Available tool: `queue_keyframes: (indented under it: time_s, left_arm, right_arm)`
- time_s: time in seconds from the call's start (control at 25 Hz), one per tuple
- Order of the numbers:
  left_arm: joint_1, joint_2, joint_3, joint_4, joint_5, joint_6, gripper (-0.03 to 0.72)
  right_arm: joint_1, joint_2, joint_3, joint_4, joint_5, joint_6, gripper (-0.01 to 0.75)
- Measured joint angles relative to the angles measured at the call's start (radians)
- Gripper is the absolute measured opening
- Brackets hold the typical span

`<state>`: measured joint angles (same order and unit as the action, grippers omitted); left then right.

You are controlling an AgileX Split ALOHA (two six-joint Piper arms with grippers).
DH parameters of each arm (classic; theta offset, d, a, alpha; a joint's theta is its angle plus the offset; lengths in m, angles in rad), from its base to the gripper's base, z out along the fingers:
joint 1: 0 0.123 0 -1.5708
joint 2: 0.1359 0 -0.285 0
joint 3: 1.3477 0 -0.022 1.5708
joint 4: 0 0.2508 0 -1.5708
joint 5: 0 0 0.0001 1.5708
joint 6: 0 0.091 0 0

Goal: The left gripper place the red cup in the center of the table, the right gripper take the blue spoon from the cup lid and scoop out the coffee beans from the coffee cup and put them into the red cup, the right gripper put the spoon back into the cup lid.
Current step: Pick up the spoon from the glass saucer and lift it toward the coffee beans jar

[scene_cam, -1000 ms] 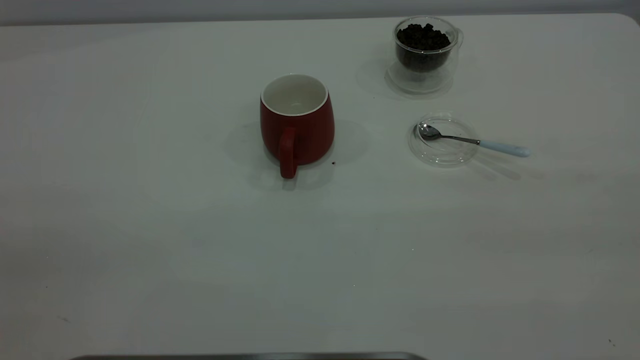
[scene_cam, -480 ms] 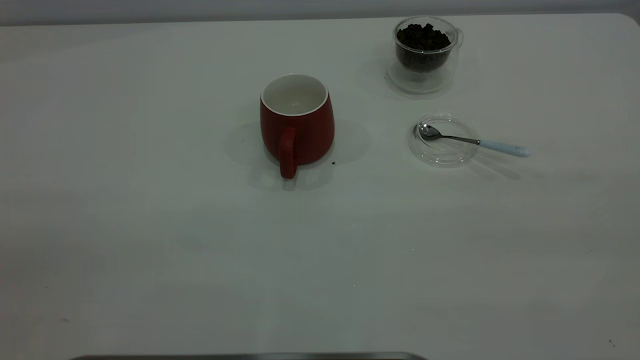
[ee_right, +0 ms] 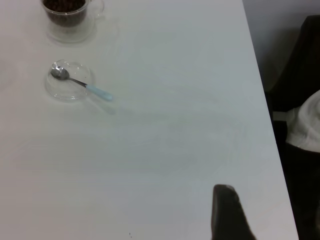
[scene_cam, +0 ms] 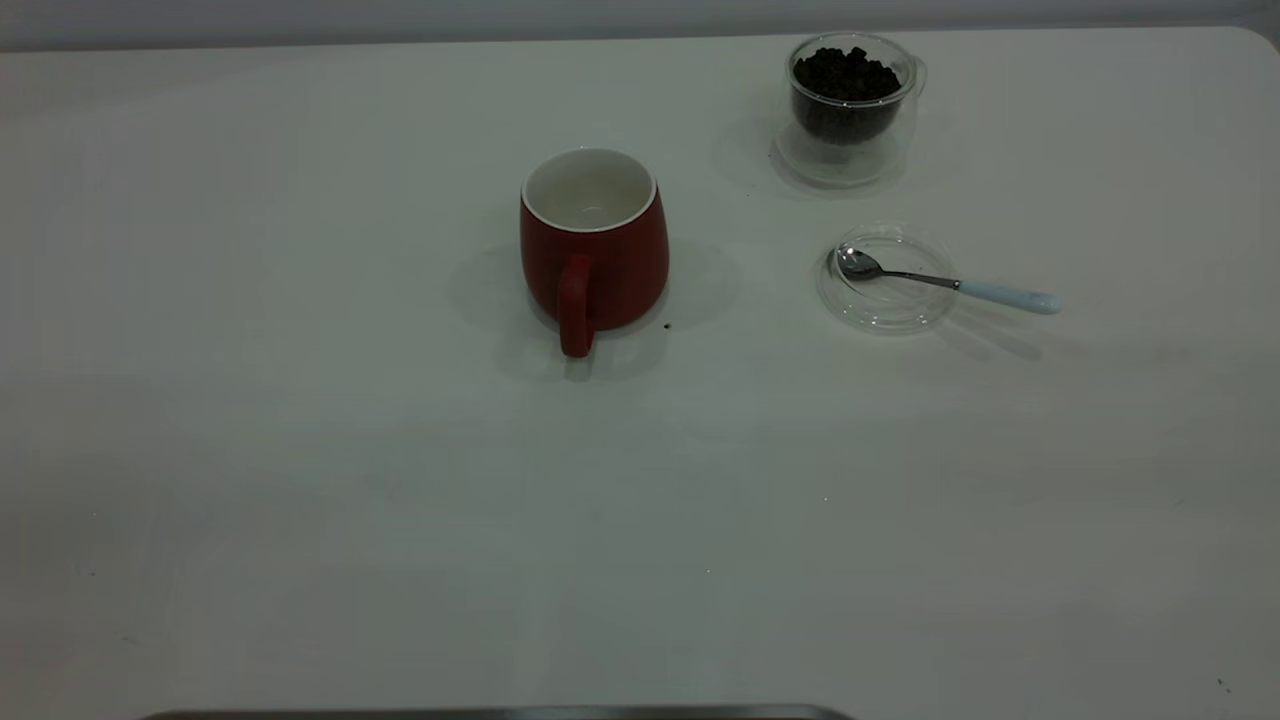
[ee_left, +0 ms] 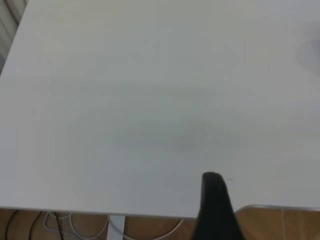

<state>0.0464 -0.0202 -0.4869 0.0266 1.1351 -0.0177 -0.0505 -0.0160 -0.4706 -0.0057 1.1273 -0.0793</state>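
The red cup point(scene_cam: 594, 240) stands upright mid-table point(scene_cam: 300, 450), handle toward 6 o'clock; the blue spoon point(scene_cam: 945, 283) lies at its 3 o'clock, bowl in the cup lid point(scene_cam: 880, 305) — well apart from both grippers, whose finger spread I cannot tell

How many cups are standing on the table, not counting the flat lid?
2. The red cup stands near the middle of the table, handle toward the camera. The coffee cup, holding coffee beans, stands at the far right, behind the cup lid. None appears hidden.
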Motion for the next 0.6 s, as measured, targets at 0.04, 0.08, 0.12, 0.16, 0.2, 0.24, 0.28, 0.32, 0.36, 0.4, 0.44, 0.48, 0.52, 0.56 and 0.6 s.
queue_keyframes:
  time_s: [0.04,0.08,0.12,0.16,0.2,0.24,0.28,0.32,0.36,0.4,0.44,0.48,0.52,0.56,0.6]
  left_arm:
    - [0.000,0.000,0.000,0.000,0.000,0.000,0.586]
    - [0.000,0.000,0.000,-0.001,0.000,0.001,0.586]
    - [0.000,0.000,0.000,-0.001,0.000,0.002,0.586]
    - [0.000,0.000,0.000,-0.002,0.000,0.002,0.586]
    - [0.000,0.000,0.000,-0.003,0.000,0.002,0.586]
    - [0.000,0.000,0.000,-0.003,0.000,0.002,0.586]
    - [0.000,0.000,0.000,-0.003,0.000,0.002,0.586]
    - [0.000,0.000,0.000,-0.003,0.000,0.002,0.586]
    - [0.000,0.000,0.000,-0.003,0.000,0.002,0.586]
    - [0.000,0.000,0.000,-0.003,0.000,0.002,0.586]
    - [0.000,0.000,0.000,-0.003,0.000,0.002,0.586]
    - [0.000,0.000,0.000,-0.003,0.000,0.002,0.586]
    - [0.000,0.000,0.000,-0.003,0.000,0.002,0.586]
    - [0.000,0.000,0.000,-0.003,0.000,0.002,0.586]
    - [0.000,0.000,0.000,-0.003,0.000,0.002,0.586]
  right_arm:
    - [0.000,0.000,0.000,0.000,0.000,0.000,0.448]
    - [0.000,0.000,0.000,0.000,0.000,0.000,0.448]
    - [0.000,0.000,0.000,0.000,0.000,0.000,0.448]
    - [0.000,0.000,0.000,0.000,0.000,0.000,0.448]
    - [0.000,0.000,0.000,0.000,0.000,0.000,0.448]
    - [0.000,0.000,0.000,0.000,0.000,0.000,0.448]
    - [0.000,0.000,0.000,0.000,0.000,0.000,0.448]
    - [0.000,0.000,0.000,0.000,0.000,0.000,0.448]
    - [0.000,0.000,0.000,0.000,0.000,0.000,0.448]
    - [0.000,0.000,0.000,0.000,0.000,0.000,0.448]
    - [0.000,0.000,0.000,0.000,0.000,0.000,0.448]
    - [0.000,0.000,0.000,0.000,0.000,0.000,0.448]
    - [0.000,0.000,0.000,0.000,0.000,0.000,0.448]
    - [0.000,0.000,0.000,0.000,0.000,0.001,0.448]
    - [0.000,0.000,0.000,-0.001,0.000,0.007,0.448]
